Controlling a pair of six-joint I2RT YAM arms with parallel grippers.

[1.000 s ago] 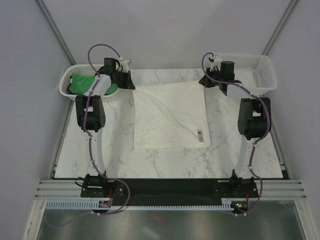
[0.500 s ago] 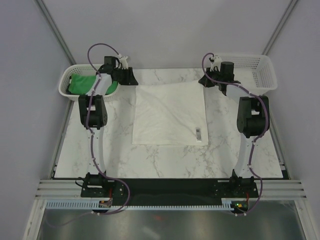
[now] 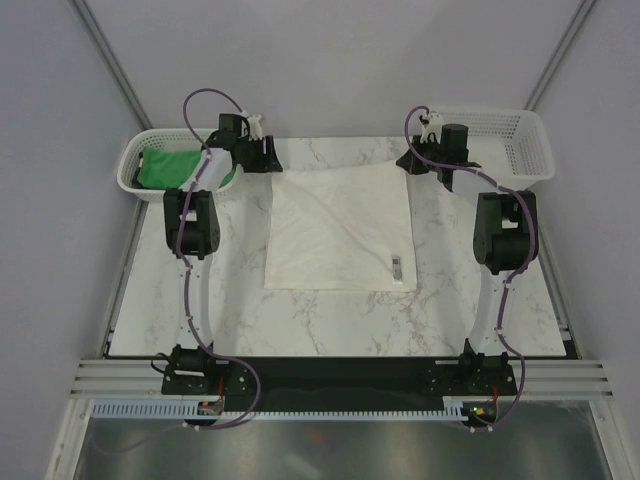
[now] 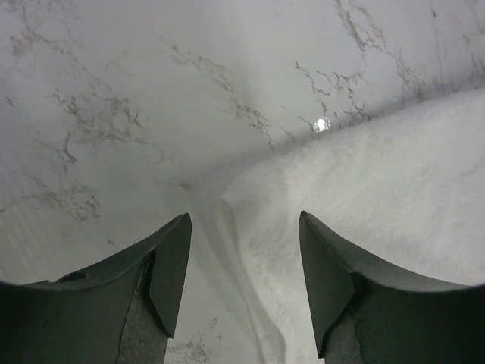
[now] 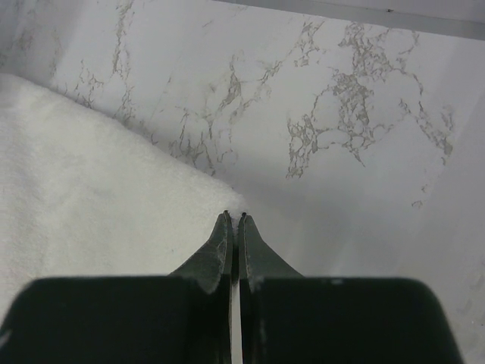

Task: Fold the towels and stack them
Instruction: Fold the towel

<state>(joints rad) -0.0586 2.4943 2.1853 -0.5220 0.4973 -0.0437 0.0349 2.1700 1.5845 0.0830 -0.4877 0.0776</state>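
1. Top external: white towel (image 3: 340, 228) lies flat mid-table, a soft rectangle with one diagonal crease. A small tag (image 3: 398, 268) sits near its near right corner.
2. Table (image 3: 240, 310) is glossy, grey-veined marble.
3. Green towel (image 3: 165, 168) is bunched in the white mesh basket (image 3: 132, 172) at far left.
4. Left gripper (image 4: 244, 220) is released, its dark wedge jaws apart over the white towel's fuzzy, rounded far-left corner.
5. Right gripper (image 5: 233, 216) is clenched, its tapered tips at the far-right corner. Can't tell if any cloth is pinched.
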